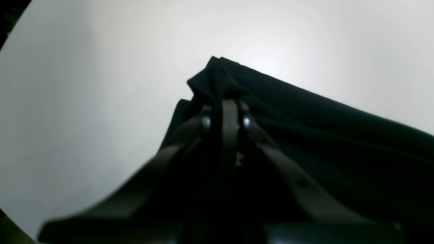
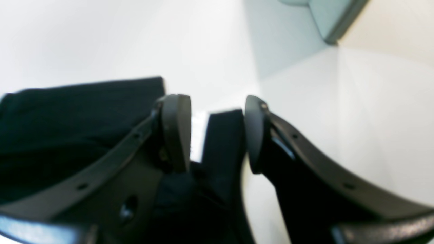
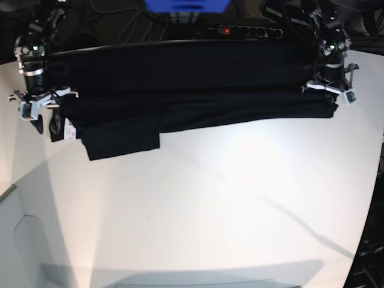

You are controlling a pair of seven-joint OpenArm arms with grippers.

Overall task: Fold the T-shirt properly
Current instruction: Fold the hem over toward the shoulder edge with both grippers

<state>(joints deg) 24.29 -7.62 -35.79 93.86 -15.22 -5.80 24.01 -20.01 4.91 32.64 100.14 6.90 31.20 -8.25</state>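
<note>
The black T-shirt (image 3: 180, 84) lies stretched in a long folded band across the far side of the white table (image 3: 210, 198). A sleeve flap hangs down at its left end, beside a small white label (image 3: 69, 129). My left gripper (image 3: 327, 96) sits at the band's right end. In the left wrist view the left gripper (image 1: 226, 117) is shut on a bunched corner of the T-shirt (image 1: 322, 128). My right gripper (image 3: 47, 125) is at the band's left end. In the right wrist view the right gripper (image 2: 215, 101) is open, with a loose strip of T-shirt (image 2: 223, 142) between the jaws, ungripped.
A power strip with a red light (image 3: 240, 30), cables and a blue object (image 3: 186, 5) sit behind the table's far edge. The table's curved edge runs down the right side (image 3: 372, 198). A grey panel (image 3: 24, 240) borders the near-left corner.
</note>
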